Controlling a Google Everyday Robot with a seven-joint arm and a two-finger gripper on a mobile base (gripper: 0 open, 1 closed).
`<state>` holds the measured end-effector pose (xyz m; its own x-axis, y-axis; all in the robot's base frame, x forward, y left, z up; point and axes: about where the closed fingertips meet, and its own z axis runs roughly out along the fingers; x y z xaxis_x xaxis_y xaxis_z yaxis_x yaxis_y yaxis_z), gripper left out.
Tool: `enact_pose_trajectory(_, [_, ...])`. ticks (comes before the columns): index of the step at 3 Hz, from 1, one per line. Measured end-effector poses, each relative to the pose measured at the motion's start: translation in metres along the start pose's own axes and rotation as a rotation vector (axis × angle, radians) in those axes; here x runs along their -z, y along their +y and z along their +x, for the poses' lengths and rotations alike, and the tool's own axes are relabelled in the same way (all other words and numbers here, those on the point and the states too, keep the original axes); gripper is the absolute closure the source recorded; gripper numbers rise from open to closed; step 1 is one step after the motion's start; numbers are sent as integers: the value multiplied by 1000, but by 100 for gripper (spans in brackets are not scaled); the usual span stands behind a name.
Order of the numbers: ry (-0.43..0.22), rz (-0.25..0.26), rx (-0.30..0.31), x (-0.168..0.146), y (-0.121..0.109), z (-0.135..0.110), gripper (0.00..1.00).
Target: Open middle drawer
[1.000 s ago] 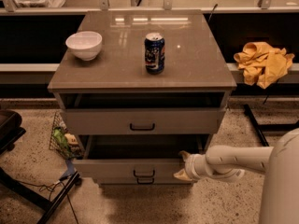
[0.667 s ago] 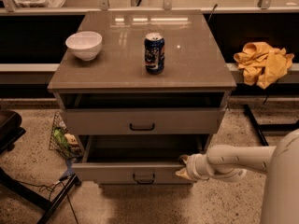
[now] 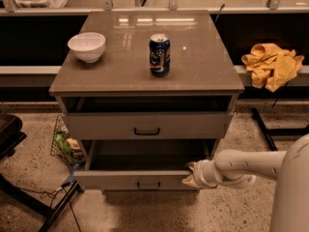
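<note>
One white bowl and one blue soda can stand on the cabinet. Two drawers show: the upper drawer pushed in, and the middle drawer pulled out at lower centre. The gripper meets its right front corner; how wide it is spread, if at all, I cannot tell.

Find the middle drawer standing pulled well out of the cabinet and level. Its plain grey-beige front carries a small black bar handle at centre. Its shallow tray lies in shadow. The gripper sits at the front's right end.
</note>
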<state>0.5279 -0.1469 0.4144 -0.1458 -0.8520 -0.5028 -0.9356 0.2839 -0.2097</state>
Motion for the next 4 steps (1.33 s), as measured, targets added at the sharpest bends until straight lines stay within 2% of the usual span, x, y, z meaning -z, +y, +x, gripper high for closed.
enact_pose_trajectory(1, [3,-2,-2,1,2,1,100])
enact_pose_trajectory(2, [18,-13,-15,9,14,5,100])
enact_pose_trajectory(4, [17,-17,-13,7,16,4,53])
